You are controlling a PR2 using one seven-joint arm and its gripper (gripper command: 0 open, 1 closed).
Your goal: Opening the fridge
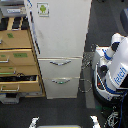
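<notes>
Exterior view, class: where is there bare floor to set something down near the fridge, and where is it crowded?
Bare dark floor lies below the fridge drawers and the wooden cabinet. Crowded: the exterior view's right, where the robot body and cables stand beside the fridge.

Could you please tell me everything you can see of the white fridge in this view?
The fridge is tall, white and smooth-looking, seen from above. Its large upper door carries a green android sticker near the top and a long vertical handle along the door's own left edge. Below sit two drawers with curved silver handles. Everything looks closed. A tan wooden cabinet stands close against its left side; nothing grips it.
</notes>
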